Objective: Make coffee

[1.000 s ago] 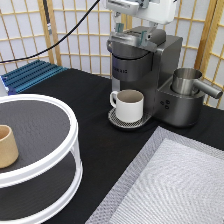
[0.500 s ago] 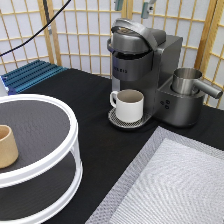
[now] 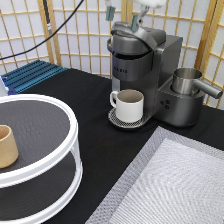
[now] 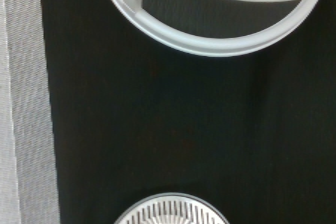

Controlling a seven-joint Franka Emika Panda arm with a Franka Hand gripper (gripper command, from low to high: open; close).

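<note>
The grey coffee machine (image 3: 145, 65) stands at the back of the black table with its lid partly raised. A white handled mug (image 3: 129, 105) sits on the machine's round drip tray (image 3: 116, 120) under the spout. My gripper (image 3: 122, 15) hangs at the exterior view's top edge, just above the machine's lid, open with nothing between its fingers. The coffee is not in view in either picture. In the wrist view I look down on the drip tray's grille (image 4: 171, 210) and bare black tabletop.
A white two-tier round stand (image 3: 50, 155) fills the exterior view's lower left, with a tan cup (image 3: 6, 146) on its top shelf; its rim (image 4: 217, 42) shows from the wrist. A metal jug (image 3: 186, 81) sits on the machine's side. Grey mat (image 3: 170, 185), blue rack (image 3: 32, 75).
My gripper has risen off the top of the coffee machine; only its fingers now show at the top edge. The mug, cup and stand have not moved.
</note>
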